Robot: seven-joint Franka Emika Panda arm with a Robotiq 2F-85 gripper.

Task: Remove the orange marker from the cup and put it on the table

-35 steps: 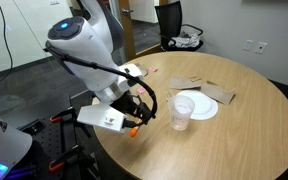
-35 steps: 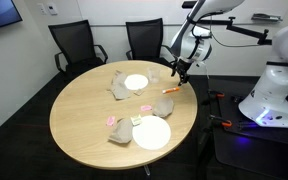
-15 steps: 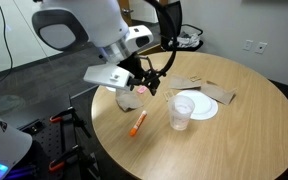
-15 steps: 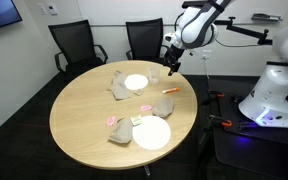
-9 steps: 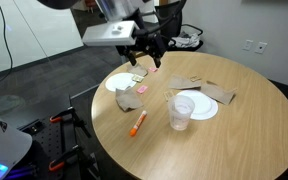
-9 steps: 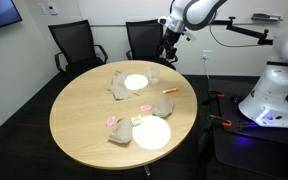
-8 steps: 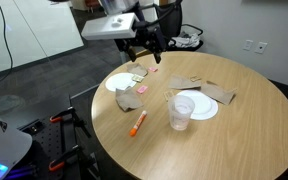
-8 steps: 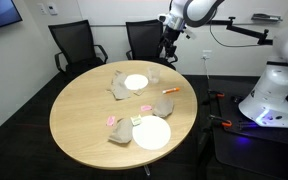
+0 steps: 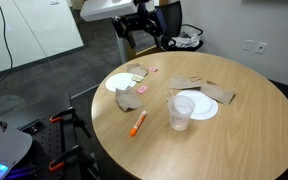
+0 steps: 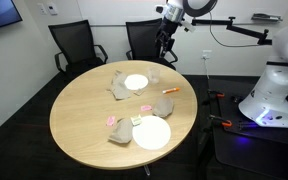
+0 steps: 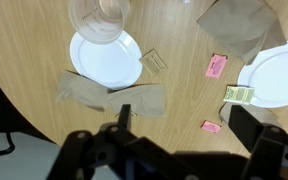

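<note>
The orange marker point(image 9: 137, 122) lies flat on the tan round table point(image 9: 234, 140), near the edge; it also shows in an exterior view point(image 10: 170, 90). The clear cup point(image 9: 180, 112) stands upright and empty at the rim of a white plate point(image 9: 204, 106). The cup shows in the other views too point(image 10: 154, 75) point(image 11: 102, 18). My gripper point(image 9: 144, 32) point(image 10: 164, 40) hangs high above the table, well clear of both. In the wrist view its fingers point(image 11: 184, 125) are wide apart with nothing between them. The marker does not show in the wrist view.
A second white plate point(image 9: 120, 82) point(image 11: 279, 72) lies across the table. Crumpled brown napkins point(image 9: 127, 98) point(image 11: 109, 95) and small pink scraps point(image 11: 215, 66) are scattered on the top. Black chairs point(image 10: 74, 45) stand behind the table.
My arm has lifted up and away from the table edge, with the gripper empty. The marker stays lying where it was left; the cup has not moved.
</note>
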